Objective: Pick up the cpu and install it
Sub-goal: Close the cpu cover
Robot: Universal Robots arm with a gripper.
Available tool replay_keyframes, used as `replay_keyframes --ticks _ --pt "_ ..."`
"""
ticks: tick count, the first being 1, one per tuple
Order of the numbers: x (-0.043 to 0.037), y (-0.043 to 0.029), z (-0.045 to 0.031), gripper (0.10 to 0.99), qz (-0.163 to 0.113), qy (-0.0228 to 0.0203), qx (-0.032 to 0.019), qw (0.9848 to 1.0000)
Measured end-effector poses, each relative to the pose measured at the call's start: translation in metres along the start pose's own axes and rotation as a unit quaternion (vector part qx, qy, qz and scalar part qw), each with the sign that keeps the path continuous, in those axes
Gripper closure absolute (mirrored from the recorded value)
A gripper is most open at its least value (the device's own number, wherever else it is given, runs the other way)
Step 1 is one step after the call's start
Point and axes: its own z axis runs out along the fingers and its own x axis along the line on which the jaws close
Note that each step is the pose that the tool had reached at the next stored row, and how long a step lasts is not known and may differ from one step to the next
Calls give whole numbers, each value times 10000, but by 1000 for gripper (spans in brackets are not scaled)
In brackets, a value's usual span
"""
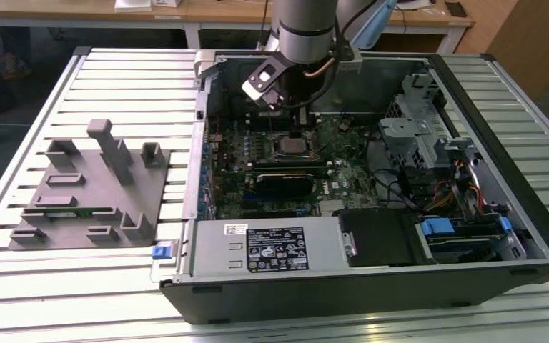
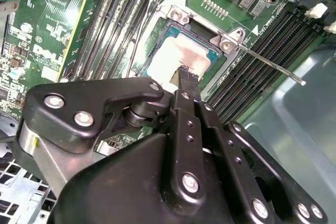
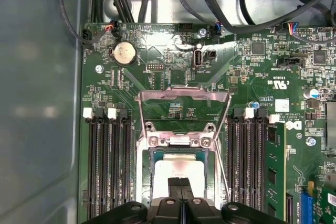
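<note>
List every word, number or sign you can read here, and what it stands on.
Little reads reliably.
Label on the power supply: print too small.
White sticker on the motherboard: blurred.
White silkscreen on the motherboard: DELL; the rest mostly too small or blurred.
The cpu, under the gripper: no marking visible.

A slatted metal table (image 1: 112, 71) (pale wooden desks (image 1: 226, 11) stand behind).

- The cpu (image 2: 176, 56) is a small, flat, square chip with a pale silver-white metal top.
- It lies flat, top side up, inside the open socket (image 3: 143, 182) on the green motherboard (image 3: 168, 82).
</note>
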Motion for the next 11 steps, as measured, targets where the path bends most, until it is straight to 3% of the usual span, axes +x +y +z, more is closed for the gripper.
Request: replay_keyframes --ticks 11 --pt "2 4 -119 980 0 -1 2 10000"
